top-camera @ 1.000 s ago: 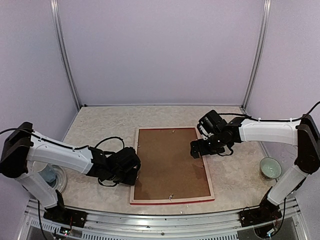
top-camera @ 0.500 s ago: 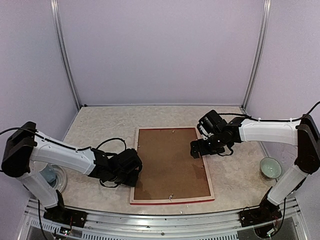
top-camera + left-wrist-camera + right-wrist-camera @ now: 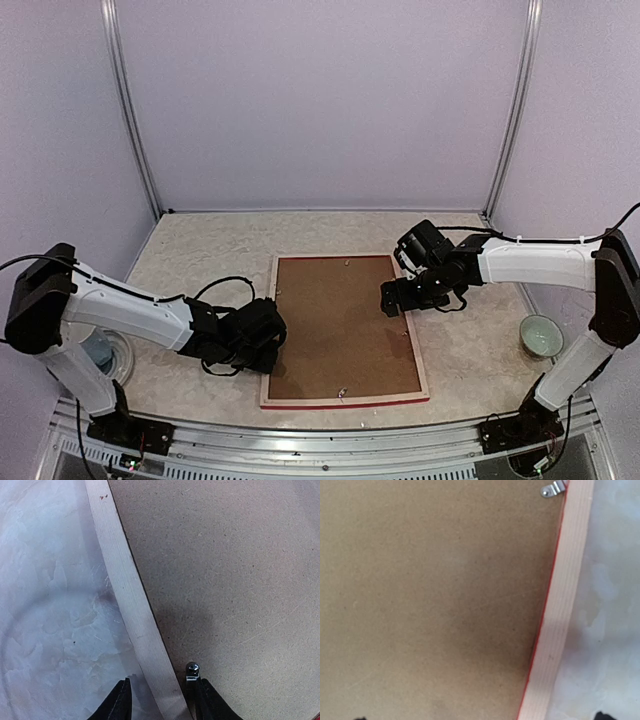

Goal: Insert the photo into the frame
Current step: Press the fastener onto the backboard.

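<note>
Hidden or cut off:
- I cannot see the photo in any view.
- The right wrist view shows only the dark tips of my right fingers at its bottom corners.
- My left arm covers part of 1 round clear dish (image 3: 105,355).

My left gripper (image 3: 160,696) is released and straddles the left bar of the frame (image 3: 127,595). 1 finger (image 3: 117,702) is on the table (image 3: 200,250) side, apart from the bar. The other is on the backing board (image 3: 340,325), touching 1 metal clip (image 3: 192,669).

My right gripper (image 3: 393,297) is spread wide and grasps nothing. The right bar runs beneath, between the tips, with 1 clip (image 3: 554,488) ahead of them.

Count: 1 frame lying face down, 1 board, 1 green bowl (image 3: 541,335) well right of my right jaws.
</note>
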Robot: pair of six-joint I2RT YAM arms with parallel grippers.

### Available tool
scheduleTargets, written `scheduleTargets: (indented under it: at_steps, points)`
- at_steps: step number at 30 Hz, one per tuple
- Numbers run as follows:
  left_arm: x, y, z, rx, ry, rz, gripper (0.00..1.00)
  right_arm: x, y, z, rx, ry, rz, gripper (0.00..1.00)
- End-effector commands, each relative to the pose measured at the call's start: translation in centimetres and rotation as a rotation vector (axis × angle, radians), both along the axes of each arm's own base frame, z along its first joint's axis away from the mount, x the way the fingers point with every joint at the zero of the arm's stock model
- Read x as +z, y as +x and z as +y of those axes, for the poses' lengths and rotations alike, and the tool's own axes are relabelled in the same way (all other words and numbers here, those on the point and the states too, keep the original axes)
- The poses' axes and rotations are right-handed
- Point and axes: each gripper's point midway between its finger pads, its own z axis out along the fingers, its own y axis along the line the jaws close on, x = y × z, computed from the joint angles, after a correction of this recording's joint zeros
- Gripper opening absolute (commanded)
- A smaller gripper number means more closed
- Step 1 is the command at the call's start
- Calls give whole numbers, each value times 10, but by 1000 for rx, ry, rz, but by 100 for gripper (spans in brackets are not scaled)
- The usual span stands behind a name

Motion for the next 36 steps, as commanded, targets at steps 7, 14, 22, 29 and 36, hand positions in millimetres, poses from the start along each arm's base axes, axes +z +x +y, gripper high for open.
scheduleTargets:
  at_steps: [7,14,22,29,36]
  points:
    - [22,6,-1,-6,-17,-48,48,4,2,6,12,-1,-9,99]
    - [12,3,6,-4,25,-25,48,3,2,6,10,-3,-9,99]
    - [-7,-2,5,-19,42,15,48,1,0,5,11,-2,-5,98]
    - [-17,-5,10,-17,74,29,46,1,0,5,9,-3,-7,99]
    - [-20,-6,13,-14,82,35,42,2,1,5,10,-1,-7,99]
